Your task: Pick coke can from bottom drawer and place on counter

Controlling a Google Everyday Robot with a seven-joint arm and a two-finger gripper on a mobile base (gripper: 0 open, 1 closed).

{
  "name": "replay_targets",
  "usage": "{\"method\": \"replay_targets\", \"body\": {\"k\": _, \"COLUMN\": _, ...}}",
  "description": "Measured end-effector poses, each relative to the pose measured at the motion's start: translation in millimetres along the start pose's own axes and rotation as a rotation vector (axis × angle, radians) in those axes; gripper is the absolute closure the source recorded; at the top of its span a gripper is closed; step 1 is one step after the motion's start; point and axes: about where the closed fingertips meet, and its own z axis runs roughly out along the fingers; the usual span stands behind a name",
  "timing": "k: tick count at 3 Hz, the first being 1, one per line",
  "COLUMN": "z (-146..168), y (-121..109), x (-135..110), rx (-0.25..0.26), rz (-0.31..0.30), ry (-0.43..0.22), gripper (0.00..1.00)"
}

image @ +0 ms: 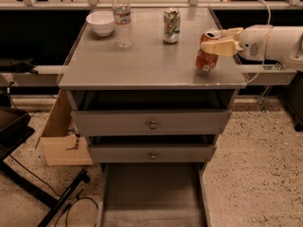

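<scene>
Claw (217, 41): comes in from the right on a white arm (272, 41), over the right side of the bench (142, 60). Its cream fingers (221, 47) are closed around the upper half of the coke can (206, 59), one finger lying across the side facing the camera.

Coke can: long axis near upright, leaning a little, silver top up and tipped toward the arm. Base sits low over the bench surface, just inside the right edge and near the front right corner. Contact with the surface cannot be told. Small white marking low on the red side, not readable.

Other items on the bench, all toward the back: green-and-white can (171, 25) upright, well apart from the coke can, pattern visible but no legible words. Water bottle (122, 18) upright to its left, pale label band, text unreadable. White bowl (101, 22) at the back left corner. Front and middle of the bench are bare grey, with open room left of the coke can.

Below: two knobbed drawers (151, 123), each slightly ajar. Bottom drawer (151, 193) pulled far out toward the camera, grey floor showing. Cardboard box (61, 141) against the cabinet's left side. Speckled floor to the right.
</scene>
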Motion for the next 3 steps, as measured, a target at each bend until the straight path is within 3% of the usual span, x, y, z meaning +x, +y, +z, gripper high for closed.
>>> {"method": "replay_targets", "body": {"k": 1, "z": 19.3, "y": -12.8, "x": 7.3, "rx": 0.011, "rz": -0.008, "ry": 0.019, "gripper": 1.0}}
{"method": "replay_targets", "body": {"k": 3, "z": 19.9, "y": -12.7, "x": 7.1, "rx": 0.011, "rz": -0.008, "ry": 0.019, "gripper": 0.57}}
